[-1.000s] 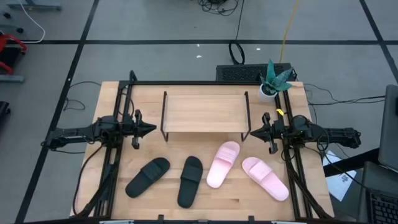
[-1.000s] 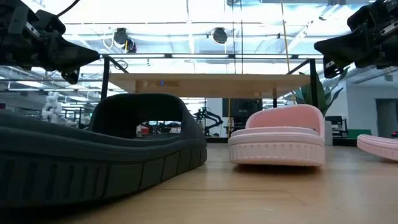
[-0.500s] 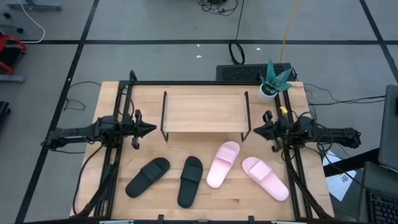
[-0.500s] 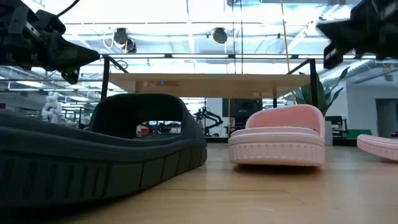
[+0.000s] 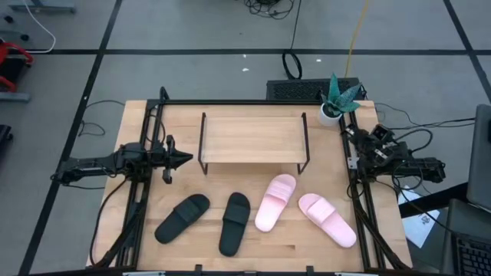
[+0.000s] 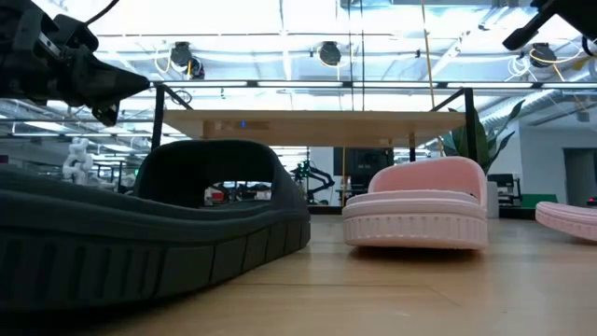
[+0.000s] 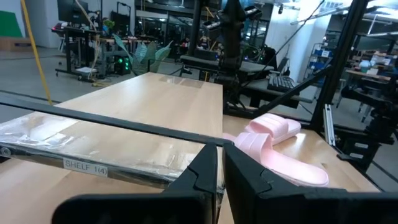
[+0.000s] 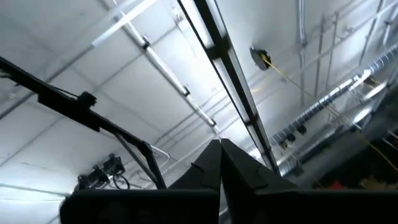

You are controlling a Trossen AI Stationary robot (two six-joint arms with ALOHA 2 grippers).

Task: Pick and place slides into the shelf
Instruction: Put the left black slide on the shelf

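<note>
The shelf (image 5: 253,139), a light plank on a black wire frame, stands at the table's far middle. Four slides lie soles down in a row in front of it: two black ones (image 5: 182,218) (image 5: 235,223) and two pink ones (image 5: 275,202) (image 5: 327,219). My left gripper (image 5: 188,159) is shut and empty, level, just left of the shelf; its wrist view shows the shelf top (image 7: 143,106) and a pink slide (image 7: 273,146). My right gripper (image 5: 359,144) is shut and empty, by the table's right edge, tipped upward; its wrist view (image 8: 219,149) shows only the ceiling.
A small potted plant (image 5: 336,98) stands at the table's far right corner, with a keyboard (image 5: 303,90) behind the far edge. Black frame rails (image 5: 146,192) run along the left and right sides. Bare wood lies between the shelf and the slides.
My right gripper has drawn back from beside the shelf toward the table's right edge, risen and tipped upward, its fingers still shut. The slides and the shelf have not moved.
</note>
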